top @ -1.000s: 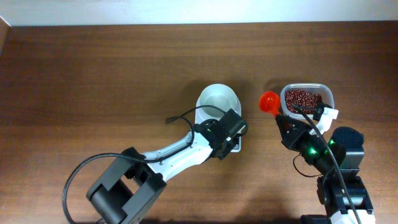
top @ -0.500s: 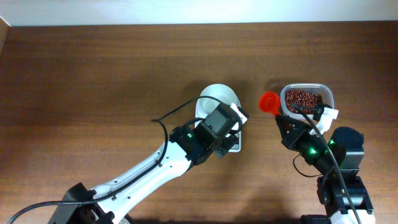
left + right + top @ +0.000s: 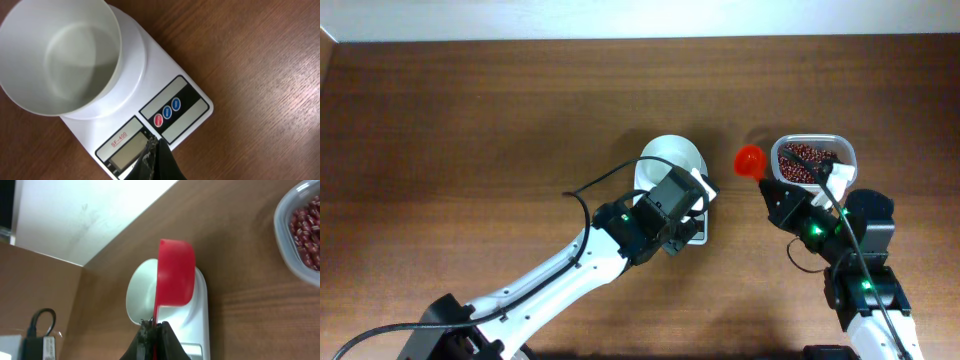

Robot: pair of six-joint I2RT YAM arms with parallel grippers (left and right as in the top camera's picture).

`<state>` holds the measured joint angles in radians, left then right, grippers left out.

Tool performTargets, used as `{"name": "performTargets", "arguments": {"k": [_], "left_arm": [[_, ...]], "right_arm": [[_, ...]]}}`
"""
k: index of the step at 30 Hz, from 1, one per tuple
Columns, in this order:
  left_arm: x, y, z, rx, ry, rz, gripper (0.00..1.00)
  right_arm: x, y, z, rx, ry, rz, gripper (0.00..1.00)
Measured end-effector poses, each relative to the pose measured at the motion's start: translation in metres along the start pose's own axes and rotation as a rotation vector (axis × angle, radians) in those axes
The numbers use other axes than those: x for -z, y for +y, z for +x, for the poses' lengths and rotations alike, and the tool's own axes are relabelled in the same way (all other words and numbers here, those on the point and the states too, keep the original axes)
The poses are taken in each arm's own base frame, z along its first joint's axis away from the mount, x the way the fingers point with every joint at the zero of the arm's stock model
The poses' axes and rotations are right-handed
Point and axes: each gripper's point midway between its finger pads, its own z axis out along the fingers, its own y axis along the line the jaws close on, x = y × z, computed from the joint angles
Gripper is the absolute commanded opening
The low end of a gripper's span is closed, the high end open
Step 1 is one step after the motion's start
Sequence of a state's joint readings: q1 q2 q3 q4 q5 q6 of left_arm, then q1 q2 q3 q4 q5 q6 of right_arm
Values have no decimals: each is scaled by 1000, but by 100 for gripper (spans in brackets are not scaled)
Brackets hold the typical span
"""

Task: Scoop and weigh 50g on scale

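The white scale carries an empty round white bowl; overhead, the bowl shows mid-table. My left gripper is shut on nothing, its tips well above the scale between the grey display and the round buttons. Overhead, the left gripper covers the scale's front. My right gripper is shut on the handle of a red scoop, which shows no beans. The scoop hangs between bowl and tub. The dark red-brown beans fill the tub.
A clear plastic tub stands to the right of the scale, close to my right arm; its rim shows at the right of the wrist view. A pale wall runs along the table's far edge. A black cable loops off my left arm.
My left arm stretched out and its gripper rose well above the scale's front. The right arm turned slightly, carrying the scoop a touch left and away from the tub.
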<state>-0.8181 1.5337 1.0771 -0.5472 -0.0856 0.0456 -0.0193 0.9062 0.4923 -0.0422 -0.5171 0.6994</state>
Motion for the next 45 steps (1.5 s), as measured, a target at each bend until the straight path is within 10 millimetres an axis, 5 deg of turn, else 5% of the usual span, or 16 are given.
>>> {"name": "performTargets", "arguments": {"k": [8,11,14,21,42,45], "left_arm": [[-28,-3,21,-9,98,5,0],[-37,-5,29,-12,132,8,11],[-44,-8,35,-17,161,24,0],[-45,-10,28,-20,129,34,0],[-84,-5,49,-31,207,-12,0],[-88,-4,39,-30,164,-19,0]], "right_arm": [[-6,13,-20,53,-71,-59,4],[-5,14,-22,58,-78,-66,4],[-5,15,-23,61,-81,-68,4],[-5,15,-23,80,-82,-68,4],[-5,17,-24,114,-89,-73,4],[-5,17,-24,115,-89,-73,4]]}}
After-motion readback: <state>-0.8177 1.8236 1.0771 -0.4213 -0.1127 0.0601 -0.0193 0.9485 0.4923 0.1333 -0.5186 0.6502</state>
